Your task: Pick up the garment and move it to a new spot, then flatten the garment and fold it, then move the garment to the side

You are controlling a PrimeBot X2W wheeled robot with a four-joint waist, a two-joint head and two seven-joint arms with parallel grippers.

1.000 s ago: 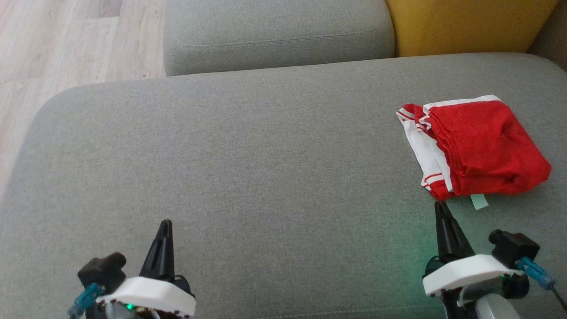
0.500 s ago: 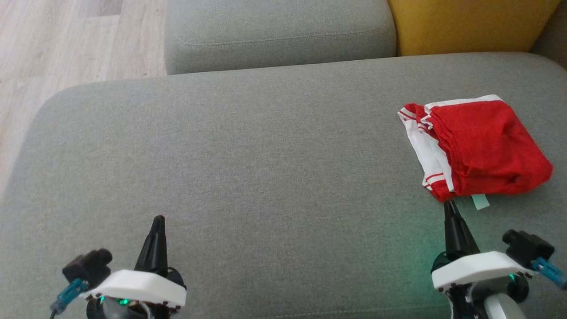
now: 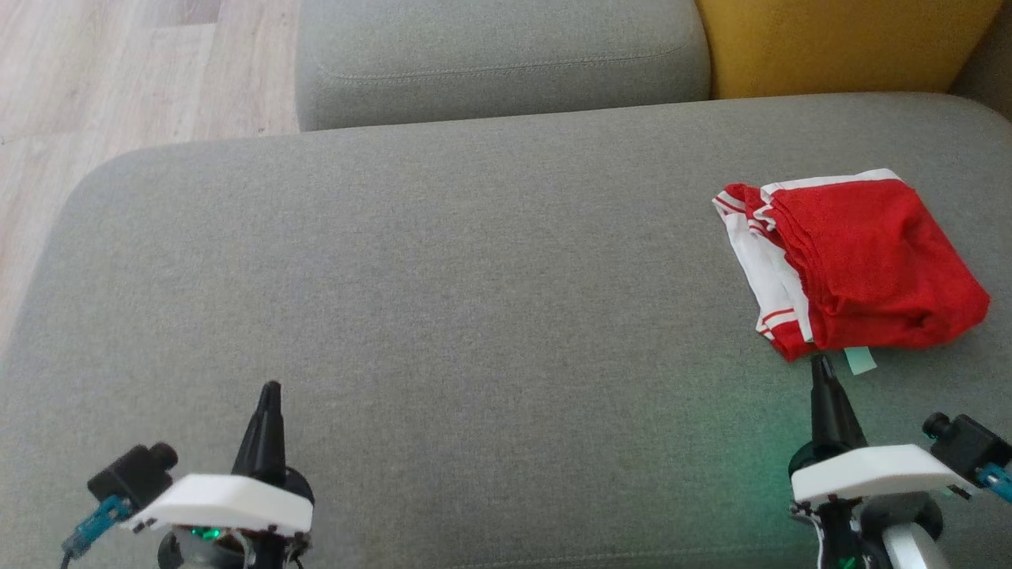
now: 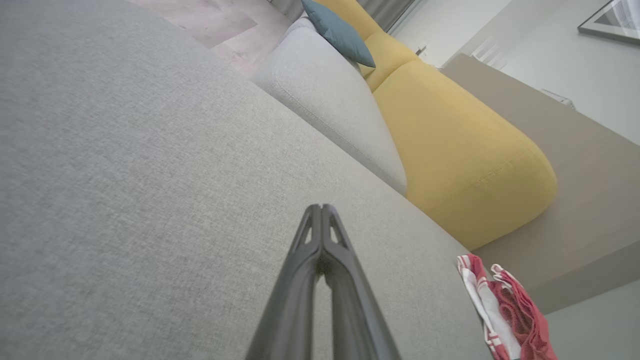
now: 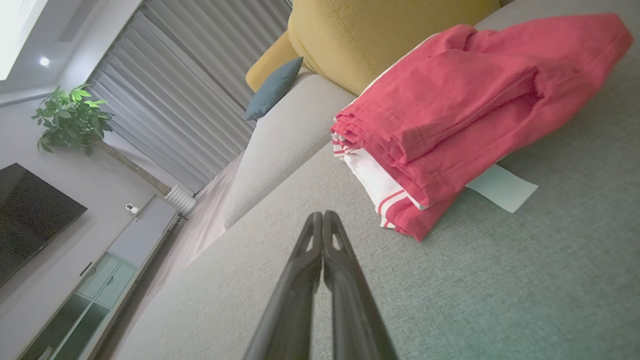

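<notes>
The garment (image 3: 858, 265) is red with white striped trim, folded into a thick bundle at the right side of the grey sofa seat (image 3: 443, 316). A pale tag (image 3: 859, 360) pokes out from under its near edge. It also lies large in the right wrist view, garment (image 5: 465, 110), and small at the lower right of the left wrist view, garment (image 4: 505, 312). My right gripper (image 3: 822, 362) is shut and empty, its tip just short of the garment's near edge. My left gripper (image 3: 269, 389) is shut and empty over bare seat at the lower left.
A second grey cushion (image 3: 498, 55) and a yellow cushion (image 3: 838, 43) lie behind the seat. Wooden floor (image 3: 95, 87) runs along the left. The seat's left edge curves down near my left arm. A blue pillow (image 5: 275, 87) rests further along the sofa.
Both grippers have drifted outward: the left one toward the left, the right one toward the right, still just below the garment. The garment has stayed put.
</notes>
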